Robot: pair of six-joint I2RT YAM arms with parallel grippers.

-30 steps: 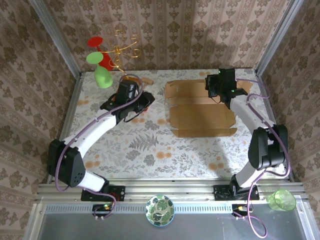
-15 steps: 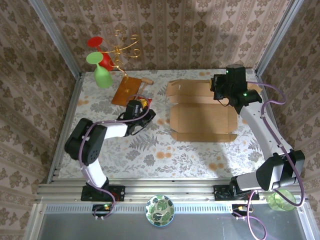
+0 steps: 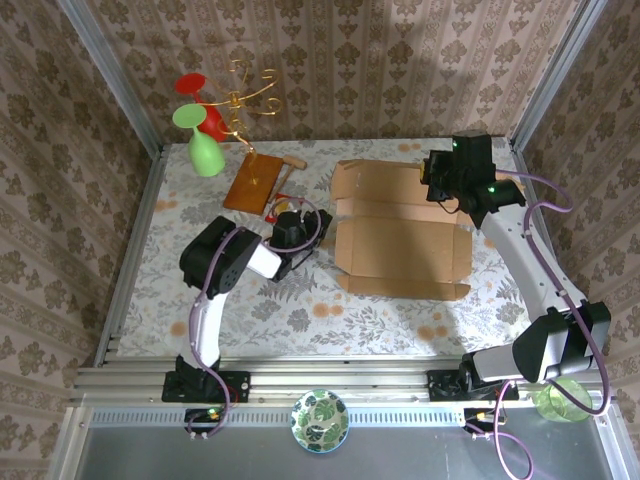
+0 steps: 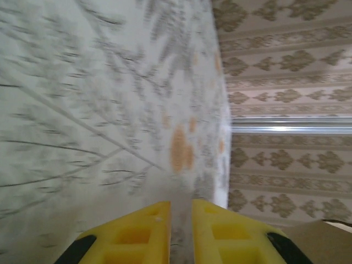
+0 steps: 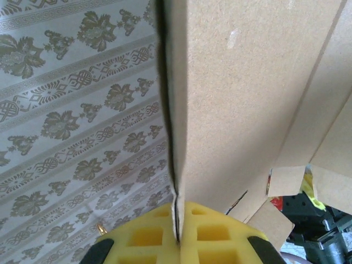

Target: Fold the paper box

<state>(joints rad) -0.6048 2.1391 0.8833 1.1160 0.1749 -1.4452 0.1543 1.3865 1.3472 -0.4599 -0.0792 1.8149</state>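
The paper box [image 3: 400, 250] is a light-brown die-cut sheet lying right of the table's centre, with its back panel tilted up. My right gripper [image 3: 441, 190] is near the middle of that panel's back edge. In the right wrist view it [image 5: 179, 212] is shut on the thin edge of the cardboard panel [image 5: 247, 82], which rises away from the fingers. My left gripper [image 3: 297, 232] hovers low just off the sheet's left edge. In the left wrist view its yellow fingers [image 4: 180, 206] stand a narrow gap apart, with bare tablecloth between them. A cardboard corner [image 4: 322, 237] shows at the lower right.
An orange-brown wooden board [image 3: 255, 182] lies at the back left, next to the green and red glasses [image 3: 205, 150] and a gold wire stand [image 3: 250, 95]. Patterned walls close the table on three sides. A patterned bowl [image 3: 320, 420] and a green cup [image 3: 562, 400] sit on the near rail.
My left arm has folded in and its gripper has moved right and nearer, away from the wooden board, up to the box's left edge. The box has slid a little nearer.
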